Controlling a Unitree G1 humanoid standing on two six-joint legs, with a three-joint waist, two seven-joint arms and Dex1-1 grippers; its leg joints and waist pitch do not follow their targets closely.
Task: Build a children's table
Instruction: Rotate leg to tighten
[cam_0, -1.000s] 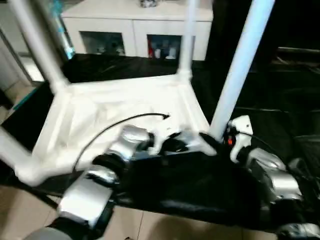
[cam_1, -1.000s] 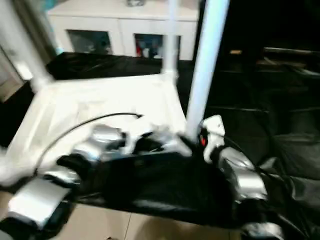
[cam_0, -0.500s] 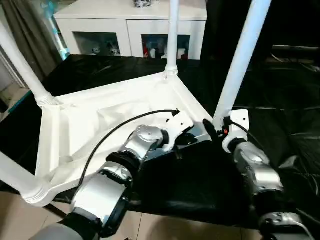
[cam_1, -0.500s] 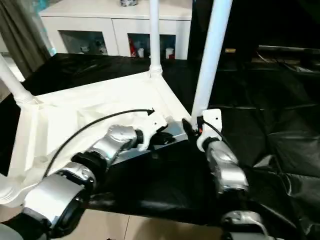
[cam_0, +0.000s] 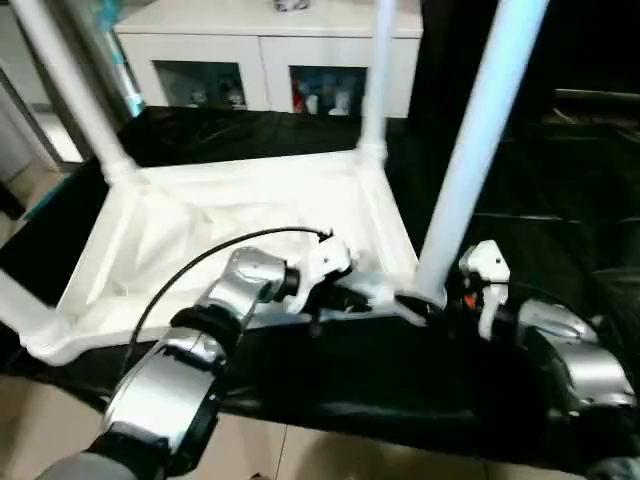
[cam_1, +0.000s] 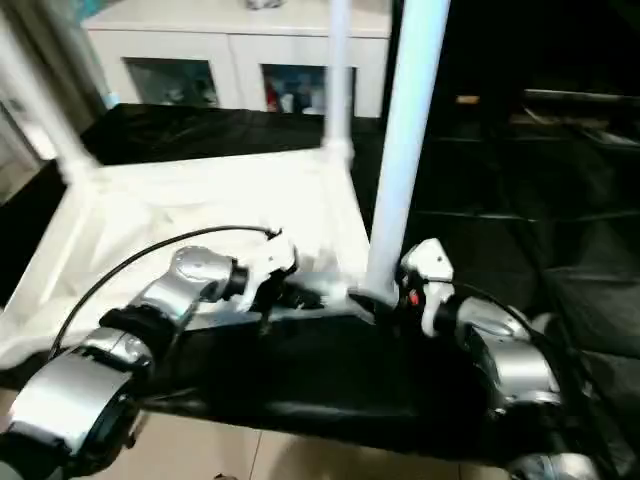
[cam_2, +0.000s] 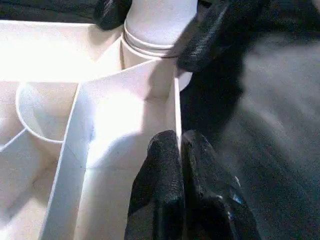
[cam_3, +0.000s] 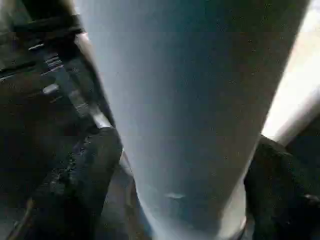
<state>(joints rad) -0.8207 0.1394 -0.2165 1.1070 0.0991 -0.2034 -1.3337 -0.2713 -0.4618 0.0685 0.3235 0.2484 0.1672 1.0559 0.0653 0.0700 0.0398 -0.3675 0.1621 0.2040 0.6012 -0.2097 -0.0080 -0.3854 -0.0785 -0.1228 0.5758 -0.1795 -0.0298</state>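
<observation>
The children's table lies upside down, its white ribbed top (cam_0: 230, 215) flat on the black sheet and its tube legs pointing up. At the near right corner stands one leg (cam_0: 470, 150). My left gripper (cam_0: 335, 300) is shut on the top's thin rim wall (cam_2: 175, 110) just beside that corner, fingers (cam_2: 165, 170) pinching it. My right gripper (cam_0: 425, 300) is shut around the base of that leg (cam_3: 195, 100), one black finger (cam_3: 90, 170) on each side. The left wrist view shows the right gripper's fingers (cam_2: 210, 35) flanking the leg base (cam_2: 157, 25).
A white cabinet with glass doors (cam_0: 270, 70) stands behind the large black-sheeted table (cam_0: 560, 180). Other legs rise at the far right (cam_0: 375, 70) and far left (cam_0: 75, 90). A black cable (cam_0: 200, 265) arcs over my left forearm. Tiled floor (cam_0: 40, 420) lies below the near edge.
The head camera has hardly moved. Both grippers stay at the near right corner, the left on the rim and the right at the leg's base.
</observation>
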